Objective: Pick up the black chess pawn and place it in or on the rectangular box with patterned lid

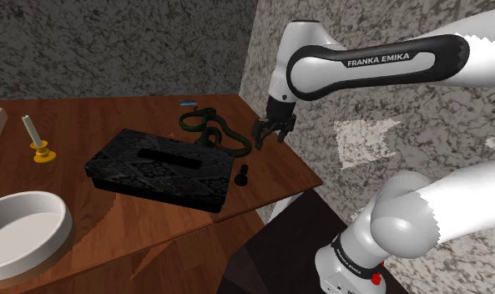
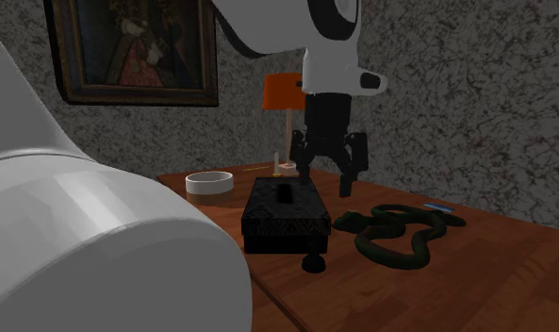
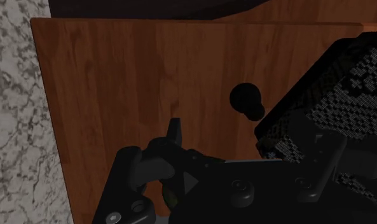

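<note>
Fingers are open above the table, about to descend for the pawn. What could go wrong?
The black pawn stands close beside the patterned box, at its corner, so one of the open fingers could strike the box on the way down. The pawn is also near the edge of the table; a nudge might tip it or push it off. The coiled snake figure lies near the gripper, and a low sweep could catch it.

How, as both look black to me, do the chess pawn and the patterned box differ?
The pawn is small; the box is far larger. The pawn stands upright and rounded; the box lies flat and rectangular. The pawn is plain black; the box's lid is patterned. Both are dark, on the wooden table.
</note>
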Robot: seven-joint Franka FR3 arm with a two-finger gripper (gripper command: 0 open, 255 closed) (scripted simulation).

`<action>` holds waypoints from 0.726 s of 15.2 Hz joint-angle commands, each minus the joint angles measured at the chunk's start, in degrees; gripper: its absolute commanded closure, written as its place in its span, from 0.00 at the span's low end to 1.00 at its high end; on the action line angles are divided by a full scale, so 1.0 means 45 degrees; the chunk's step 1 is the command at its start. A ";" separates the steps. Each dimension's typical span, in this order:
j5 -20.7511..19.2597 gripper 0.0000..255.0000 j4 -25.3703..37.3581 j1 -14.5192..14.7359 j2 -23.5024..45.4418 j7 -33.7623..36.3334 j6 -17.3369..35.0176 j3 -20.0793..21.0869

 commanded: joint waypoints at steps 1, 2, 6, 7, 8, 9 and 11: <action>-0.0024 0.00 -0.0019 0.0112 0.0791 0.0404 0.0756 0.0359; -0.0075 0.00 -0.0009 0.0143 0.1240 0.0587 0.1154 0.0514; -0.0446 0.00 0.0221 0.0208 0.3168 0.1410 0.2663 0.1113; -0.0567 0.00 0.0307 0.0214 0.3595 0.1606 0.2957 0.1229; -0.0588 0.00 0.0214 0.0210 0.3697 0.1622 0.3152 0.1229; -0.0611 0.00 0.0123 0.0203 0.3803 0.1639 0.3347 0.1232; -0.0659 0.00 -0.0049 0.0185 0.4026 0.1675 0.3740 0.1240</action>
